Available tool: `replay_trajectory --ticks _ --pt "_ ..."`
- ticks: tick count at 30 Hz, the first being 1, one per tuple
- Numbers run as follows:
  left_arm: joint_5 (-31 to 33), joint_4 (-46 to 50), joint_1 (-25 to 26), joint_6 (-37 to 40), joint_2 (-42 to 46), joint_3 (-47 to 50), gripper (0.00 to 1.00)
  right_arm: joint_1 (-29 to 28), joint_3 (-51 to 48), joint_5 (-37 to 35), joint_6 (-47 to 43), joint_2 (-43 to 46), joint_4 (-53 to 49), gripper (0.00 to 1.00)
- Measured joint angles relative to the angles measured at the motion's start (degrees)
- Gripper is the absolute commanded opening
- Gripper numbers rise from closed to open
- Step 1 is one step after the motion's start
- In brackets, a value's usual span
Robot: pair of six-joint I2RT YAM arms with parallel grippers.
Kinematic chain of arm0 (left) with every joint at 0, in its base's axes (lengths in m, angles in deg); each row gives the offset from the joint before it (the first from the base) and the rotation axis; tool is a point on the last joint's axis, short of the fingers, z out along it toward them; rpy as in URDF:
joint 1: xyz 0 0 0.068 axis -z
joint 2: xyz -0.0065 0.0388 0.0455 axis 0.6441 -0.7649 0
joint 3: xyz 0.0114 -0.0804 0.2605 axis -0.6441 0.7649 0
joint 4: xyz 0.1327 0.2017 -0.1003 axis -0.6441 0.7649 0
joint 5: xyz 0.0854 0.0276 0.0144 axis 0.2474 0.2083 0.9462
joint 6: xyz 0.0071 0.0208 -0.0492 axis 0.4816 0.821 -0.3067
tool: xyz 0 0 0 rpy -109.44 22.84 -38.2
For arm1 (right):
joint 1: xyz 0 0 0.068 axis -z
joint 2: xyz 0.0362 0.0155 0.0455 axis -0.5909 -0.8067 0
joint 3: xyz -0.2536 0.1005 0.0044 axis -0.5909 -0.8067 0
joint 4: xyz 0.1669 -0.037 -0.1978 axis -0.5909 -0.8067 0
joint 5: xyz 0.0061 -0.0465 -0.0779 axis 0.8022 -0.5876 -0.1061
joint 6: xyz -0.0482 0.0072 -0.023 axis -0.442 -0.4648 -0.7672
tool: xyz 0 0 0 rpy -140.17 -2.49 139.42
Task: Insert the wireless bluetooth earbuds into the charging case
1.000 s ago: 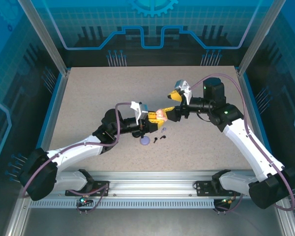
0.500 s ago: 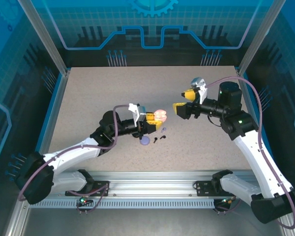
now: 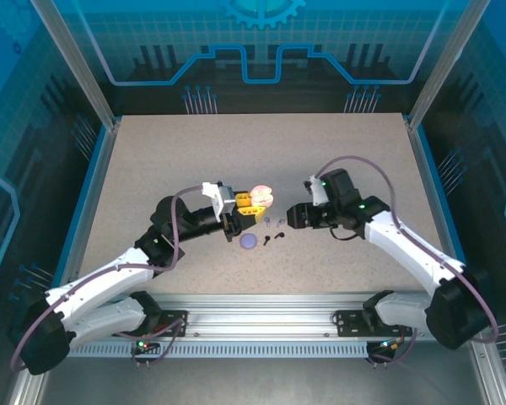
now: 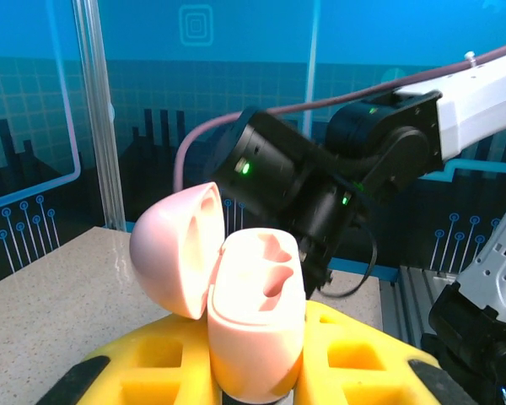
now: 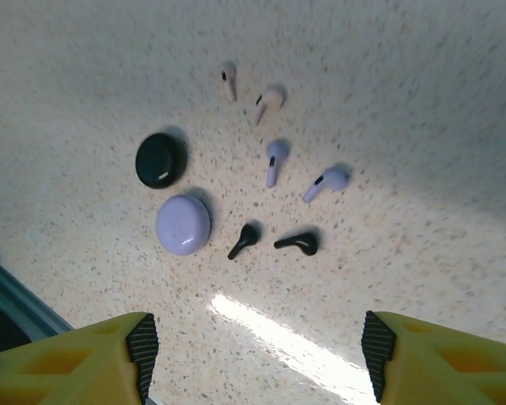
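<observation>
left jaws: clamped on the open pink case (image 4: 255, 316), lid up | right jaws: apart, empty, above the 6 earbuds (image 5: 274, 160) on the desk (image 3: 152, 160) | advice: straddle 1 pink earbud (image 5: 270, 99), pinch gently, clear of its twin

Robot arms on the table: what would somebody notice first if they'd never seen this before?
Probably the pale pink case, lid flipped open and both hollows empty, held up in the left claw near the middle. Next, the six tiny earbuds, pink, lavender and black, scattered on the speckled table beside a closed black case and a closed lavender case, with the right claw hovering open above them.
</observation>
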Motion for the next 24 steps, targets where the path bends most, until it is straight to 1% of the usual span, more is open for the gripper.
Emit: replay_trajectory --ticks 4,8,12,14,18,24 --pt "0.28 0.57 0.00 0.83 0.52 0.00 0.18 -2.25 -1.07 -2.40 3.85 -6.01 2.58 0.66" --pt "0.28 1.29 0.00 0.85 0.68 0.00 0.18 -3.13 -0.35 -3.45 5.01 -12.04 5.01 0.64" --pt "0.28 1.62 0.00 0.83 0.83 0.00 0.18 -3.65 4.26 -3.80 4.92 -18.23 6.10 0.60" --pt "0.28 1.75 0.00 0.83 0.83 0.00 0.18 -3.65 7.13 -3.37 4.87 -21.11 6.97 0.57" --pt "0.28 1.86 0.00 0.81 0.90 0.00 0.18 -3.89 13.09 -2.32 5.01 -27.65 8.20 0.54" --pt "0.31 1.92 0.00 0.79 1.84 0.00 0.19 -5.31 19.98 -2.49 5.09 -35.82 8.11 0.48"
